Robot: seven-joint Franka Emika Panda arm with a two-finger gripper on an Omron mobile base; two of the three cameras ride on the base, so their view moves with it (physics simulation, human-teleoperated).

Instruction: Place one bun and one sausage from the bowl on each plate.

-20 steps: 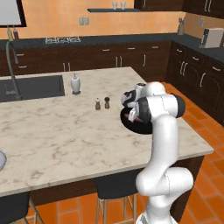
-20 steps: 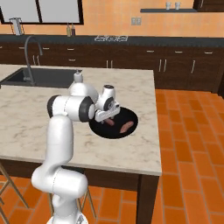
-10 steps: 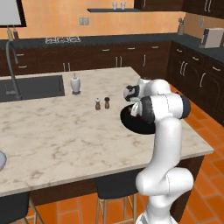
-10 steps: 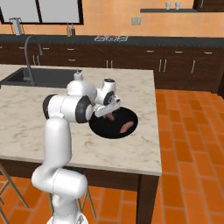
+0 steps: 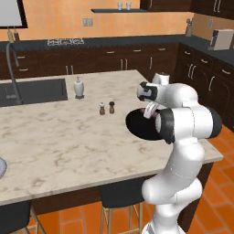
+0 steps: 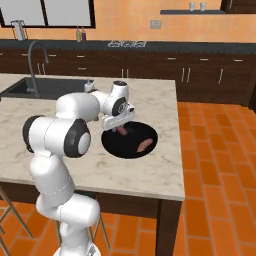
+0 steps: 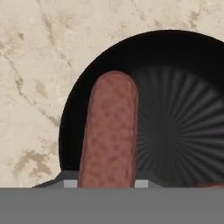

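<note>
- My gripper (image 6: 120, 131) is clamped on a sausage (image 7: 109, 135); in the hand view it runs straight up from between my fingertips, over the near edge of the bowl (image 7: 175, 87).
- In the right base view that sausage hangs from my gripper just above the bowl's (image 6: 129, 149) left part, so I judge it lifted clear, though I cannot tell for sure that it is off the bowl's floor.
- A second sausage (image 6: 145, 145) lies in the right part of the bowl, apart from mine.
- The bowl sits on the marble island counter (image 5: 55, 137), near its right end, partly behind my arm in the left base view (image 5: 141, 128).
- No bun can be made out in the bowl from here, and of the plates I see only the edge of one, at the left border of the left base view.
- My reckoning: the task is at an early stage, a first sausage picked and nothing shown delivered. Left: carry this one to a plate, fetch the other sausage, and set a bun on each plate.
</note>
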